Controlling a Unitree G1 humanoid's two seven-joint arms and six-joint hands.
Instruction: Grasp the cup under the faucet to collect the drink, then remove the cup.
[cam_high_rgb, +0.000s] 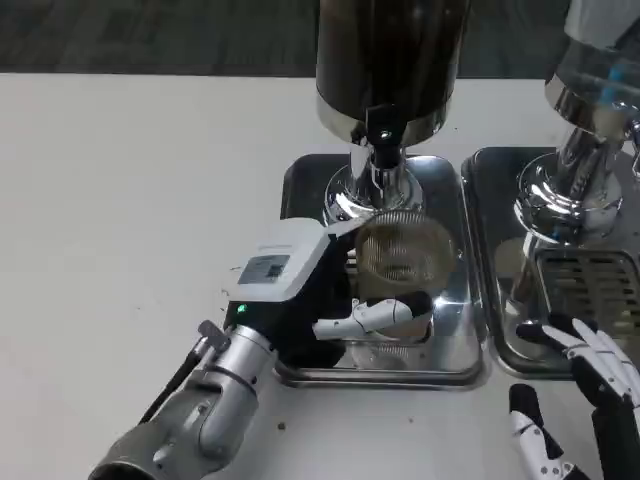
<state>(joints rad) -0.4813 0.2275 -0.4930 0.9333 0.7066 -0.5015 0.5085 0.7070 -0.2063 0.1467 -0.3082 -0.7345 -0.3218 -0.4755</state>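
Note:
A clear ribbed cup (401, 262) stands on the steel drip tray (462, 345) under the black faucet (383, 138) of the dark drink dispenser (390, 55). My left hand (318, 290) reaches in from the lower left and grips the cup, with white and black fingers (375, 316) wrapped across its near side. Some light brown liquid seems to lie in the cup's bottom. My right hand (585, 395) hovers at the lower right, fingers spread, holding nothing, just in front of the second tray.
A second dispenser (590, 110) with a chrome base stands at the right on its own drip tray (580, 280) with a slotted grate. Bare white table stretches to the left and along the near edge.

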